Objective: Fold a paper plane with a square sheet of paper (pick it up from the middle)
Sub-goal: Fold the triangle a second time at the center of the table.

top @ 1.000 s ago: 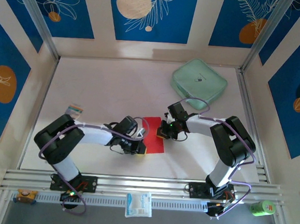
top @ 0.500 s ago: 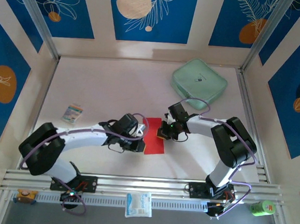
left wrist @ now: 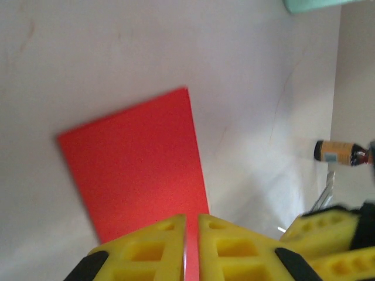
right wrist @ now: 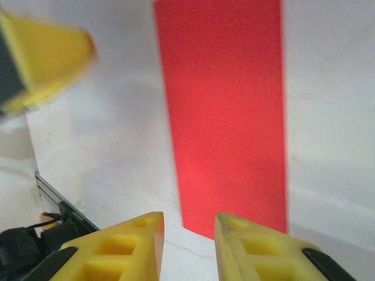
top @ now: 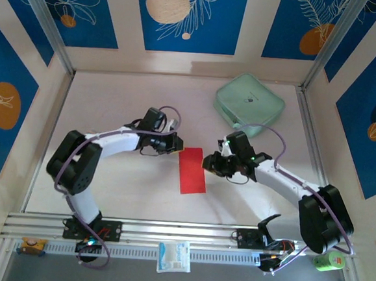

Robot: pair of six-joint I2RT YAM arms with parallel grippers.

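Observation:
The square sheet of paper point(top: 193, 171) lies flat on the white table as a narrow red rectangle, its long side running away from the arms. My left gripper point(top: 174, 146) hovers at the sheet's far left corner; in the left wrist view point(left wrist: 191, 218) its yellow jaws stand shut, a thin slit between them, with the red paper point(left wrist: 135, 170) lying beyond. My right gripper point(top: 208, 163) sits beside the sheet's right edge. In the right wrist view point(right wrist: 188, 225) it is open with nothing between its fingers, over bare table at the paper's point(right wrist: 222, 111) near end.
A mint-green zip case point(top: 249, 103) rests at the back right. On the front rail lie a white packet point(top: 174, 256) and a green can point(top: 328, 260). The cell's walls enclose the table point(top: 112, 108) on three sides.
My left gripper has moved from the sheet's near left edge to its far left corner. My right gripper has opened and drawn back off the paper, which lies flat.

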